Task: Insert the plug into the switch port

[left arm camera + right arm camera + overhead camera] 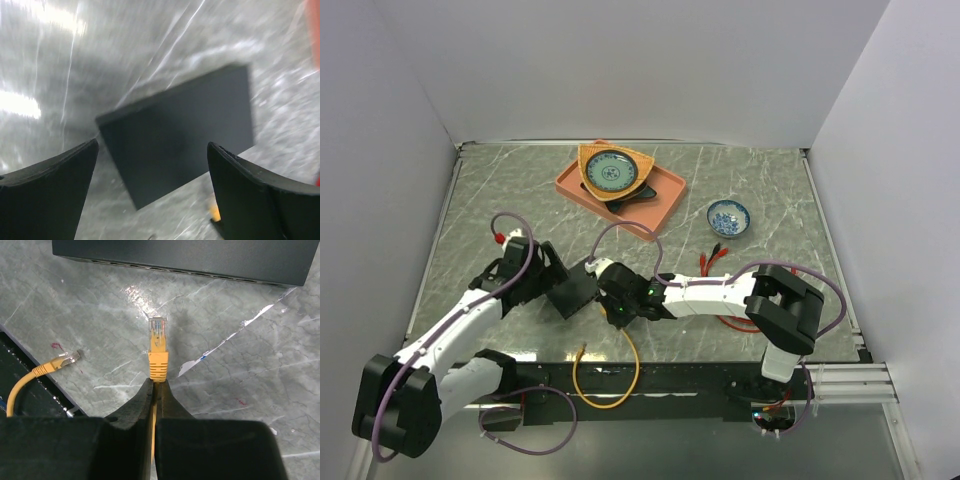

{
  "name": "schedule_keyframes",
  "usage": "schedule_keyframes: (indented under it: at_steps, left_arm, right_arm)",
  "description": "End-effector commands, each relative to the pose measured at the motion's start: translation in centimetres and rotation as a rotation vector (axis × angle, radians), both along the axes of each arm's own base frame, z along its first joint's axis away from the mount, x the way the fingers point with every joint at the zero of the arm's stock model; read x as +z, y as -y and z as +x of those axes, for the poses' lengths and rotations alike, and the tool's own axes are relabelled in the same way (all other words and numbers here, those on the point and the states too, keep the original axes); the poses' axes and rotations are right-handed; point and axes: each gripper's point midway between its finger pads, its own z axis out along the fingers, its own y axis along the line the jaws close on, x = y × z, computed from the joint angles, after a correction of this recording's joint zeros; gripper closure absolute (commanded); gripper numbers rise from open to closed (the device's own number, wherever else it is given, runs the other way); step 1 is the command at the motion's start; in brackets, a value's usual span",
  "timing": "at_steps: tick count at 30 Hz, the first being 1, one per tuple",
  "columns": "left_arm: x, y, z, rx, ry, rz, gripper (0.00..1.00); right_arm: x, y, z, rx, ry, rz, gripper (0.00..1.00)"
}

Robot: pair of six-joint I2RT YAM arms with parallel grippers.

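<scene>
1. My right pincer (155, 385) is closed tight on the tail of the plug (157, 346), gripping the yellow boot where the cable (610, 385) leaves it; the clear tip points at the black box (190, 257) and stands near its ported edge, not touching it.
2. The ports (175, 271) run in a row along the box edge that faces the plug; which port lines up with the tip I cannot tell.
3. My left pincer (152, 145) is spread wide and holds nothing; it sits over the box's end away from the plug, one finger either side; the wrist picture is too blurred to say whether the fingers touch the box.
4. I judge the plug light and hard, its clear shell and latch tab brittle; I should grip the boot and never the clear part.
5. The boot looks rubbery, so it should not slip, but gripped this far back the tip can droop or twist as it meets the port; a hold closer to the box would steer better.
6. The cable is springy and loops back off the near edge of the table (770, 190); it may tug the plug sideways off the box.
7. The box looks flat, light and smooth on a slick top; I expect it to slide away from the push unless my left pincer braces it.
8. The cable's other end (65, 359) lies loose on the plug's side of the box, well clear of it.
</scene>
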Motion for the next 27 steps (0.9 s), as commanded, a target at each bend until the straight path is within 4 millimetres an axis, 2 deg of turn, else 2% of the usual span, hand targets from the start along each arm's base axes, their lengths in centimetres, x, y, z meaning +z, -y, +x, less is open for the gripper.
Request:
schedule_keyframes:
  at_steps: [1, 10, 14, 19, 24, 27]
  left_arm:
    - [-1.6, 0.3, -1.7, 0.028, -0.081, -0.006, 0.04]
    - [-4.5, 1.6, -2.4, -0.026, -0.143, -0.035, 0.02]
    - [-4.3, 2.4, -1.8, -0.055, -0.110, -0.066, 0.02]
    - [-3.2, 4.7, -0.9, -0.121, -0.058, -0.146, 0.01]
    - [-2.8, 7.2, -0.7, -0.192, -0.047, -0.196, 0.01]
    - [-2.1, 7.1, -0.3, -0.181, -0.024, -0.179, 0.01]
  right_arm:
    - [0.6, -0.4, 1.2, -0.033, 0.018, 0.022, 1.00]
    - [-0.3, 0.3, 2.9, -0.086, -0.011, 0.002, 1.00]
    - [-0.9, 0.9, 4.6, -0.124, -0.036, -0.009, 1.00]
    - [-0.7, 1.2, 5.6, -0.136, -0.030, -0.008, 1.00]
    - [-0.1, 1.2, 5.5, -0.124, -0.021, -0.001, 1.00]
    - [-0.1, 1.6, 5.3, -0.122, -0.021, -0.008, 1.00]
